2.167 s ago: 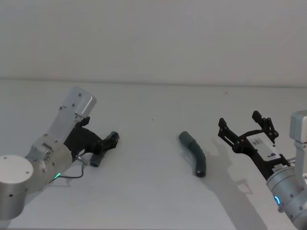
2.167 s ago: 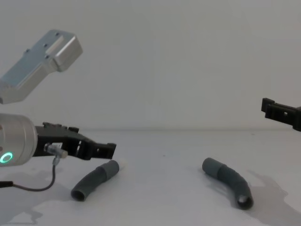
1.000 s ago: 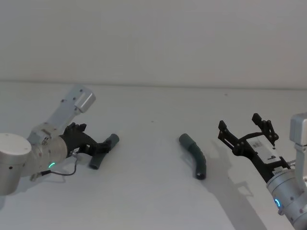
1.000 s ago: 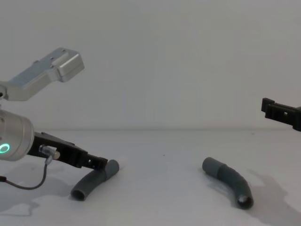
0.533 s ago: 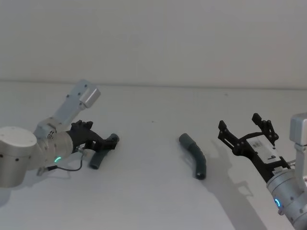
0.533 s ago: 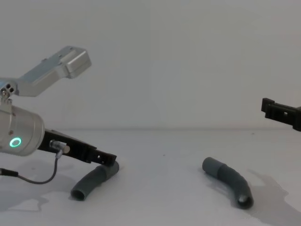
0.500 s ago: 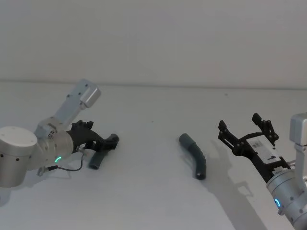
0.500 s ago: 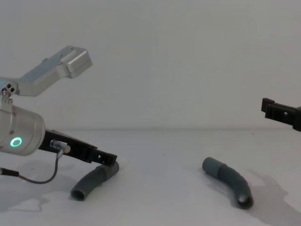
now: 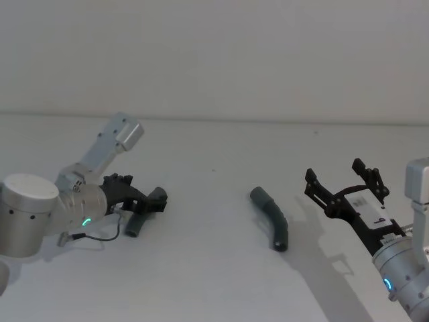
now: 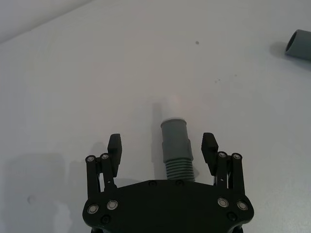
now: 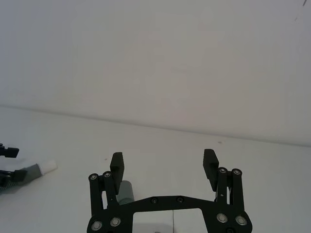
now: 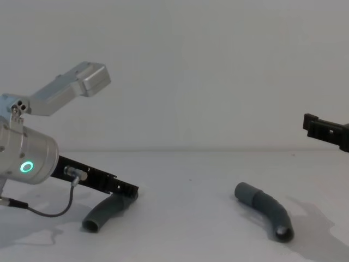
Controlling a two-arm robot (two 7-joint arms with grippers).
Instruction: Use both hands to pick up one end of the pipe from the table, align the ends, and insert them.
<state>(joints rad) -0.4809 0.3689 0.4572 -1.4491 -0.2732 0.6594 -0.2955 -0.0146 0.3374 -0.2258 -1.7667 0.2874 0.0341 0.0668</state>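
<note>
Two dark-grey curved pieces of the pipe lie on the off-white table (image 9: 214, 282). The left piece (image 9: 136, 223) (image 12: 102, 214) has my left gripper (image 9: 153, 201) (image 12: 130, 190) low over its far end. In the left wrist view that gripper (image 10: 162, 145) is open and its two fingers straddle the smooth cuff (image 10: 175, 138), apart from it on both sides. The right piece (image 9: 272, 217) (image 12: 267, 209) lies free in the middle. My right gripper (image 9: 334, 172) (image 11: 163, 164) hovers open to its right, holding nothing.
A grey cable (image 12: 52, 210) loops from my left gripper back to the arm. A plain pale wall (image 9: 214, 54) stands behind the table's far edge. Bare table lies between the two pieces.
My left arm has swung its gripper lower and farther along the left piece, so the fingers now straddle its cuff. The right arm and both pieces have not moved.
</note>
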